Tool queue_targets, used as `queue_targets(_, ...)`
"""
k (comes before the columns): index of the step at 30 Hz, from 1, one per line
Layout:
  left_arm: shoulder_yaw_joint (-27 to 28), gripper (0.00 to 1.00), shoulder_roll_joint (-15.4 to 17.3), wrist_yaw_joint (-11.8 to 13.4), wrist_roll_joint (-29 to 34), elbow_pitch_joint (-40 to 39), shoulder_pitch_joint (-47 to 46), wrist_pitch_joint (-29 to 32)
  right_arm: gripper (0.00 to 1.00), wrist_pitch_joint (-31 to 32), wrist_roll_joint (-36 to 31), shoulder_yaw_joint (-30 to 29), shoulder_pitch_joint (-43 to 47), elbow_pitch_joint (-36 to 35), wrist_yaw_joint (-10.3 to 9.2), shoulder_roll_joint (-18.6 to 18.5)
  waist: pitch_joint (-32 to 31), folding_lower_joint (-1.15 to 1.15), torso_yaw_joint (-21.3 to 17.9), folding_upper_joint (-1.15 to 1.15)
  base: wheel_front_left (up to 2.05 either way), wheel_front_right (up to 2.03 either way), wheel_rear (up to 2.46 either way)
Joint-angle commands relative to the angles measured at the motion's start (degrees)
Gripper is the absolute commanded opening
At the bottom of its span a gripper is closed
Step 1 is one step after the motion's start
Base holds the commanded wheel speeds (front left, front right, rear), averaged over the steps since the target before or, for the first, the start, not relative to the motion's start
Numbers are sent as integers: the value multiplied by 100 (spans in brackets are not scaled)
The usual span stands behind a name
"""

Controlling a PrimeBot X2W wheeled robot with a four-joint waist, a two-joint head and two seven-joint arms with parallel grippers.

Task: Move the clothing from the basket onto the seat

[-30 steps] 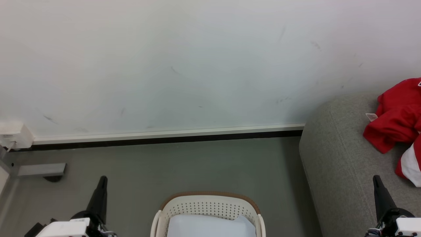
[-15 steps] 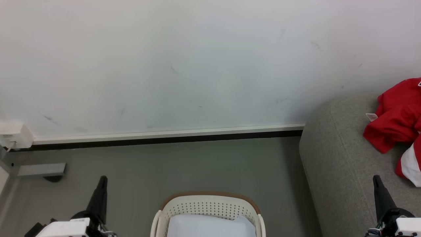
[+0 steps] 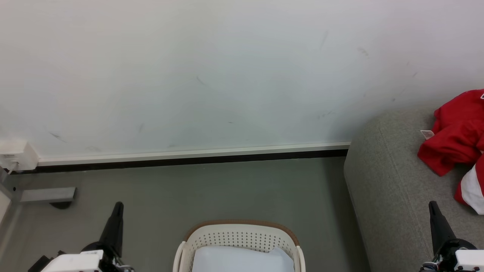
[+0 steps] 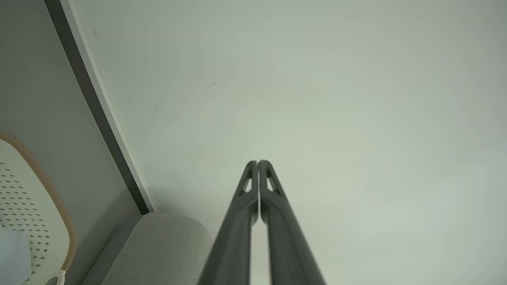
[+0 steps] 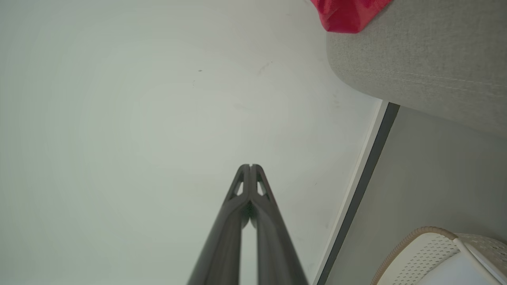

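The left fingers point(image 4: 239, 221), long and dark, were pressed together along their length with only a thin slit near the base, pinching nothing and touching nothing; they pointed at the pale wall point(image 4: 356, 99). The right fingers point(image 5: 229, 225) were likewise closed tip to tip and empty, aimed at the same wall.

The bright red sports clothing with a white panel point(image 3: 453, 136) was cut off by the right edge of the head view, so it could not be told where one garment ended and another began. A small white label point(image 3: 427, 134) showed at its left side, its print too small to read. The oval cream-white perforated plastic basket with a brown rim point(image 3: 242, 234) was cut off by the bottom edge, and a pale bluish-white flat sheet point(image 3: 242, 260) covered what showed of its inside.

The clothing lay crumpled on the large grey woven-fabric sofa point(image 3: 389, 181), beyond the right fingers and to their right, apart from them and well apart from the left fingers. The basket stood on the grey floor point(image 3: 227, 189) between the two arms, just left of the sofa.
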Motion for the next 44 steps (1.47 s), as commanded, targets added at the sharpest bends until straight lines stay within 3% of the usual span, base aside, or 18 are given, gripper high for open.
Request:
queue_targets(1, 7, 0, 42, -20, -82, -14, -41, 20, 0, 18, 9, -21, -70, -26, -12, -41, 0, 0, 0, 0, 0, 0, 0)
queue_targets(44, 6, 0, 41, -21, -83, -15, -41, 19, 0, 17, 9, -20, -70, -25, -12, -41, 0, 0, 0, 0, 0, 0, 0)
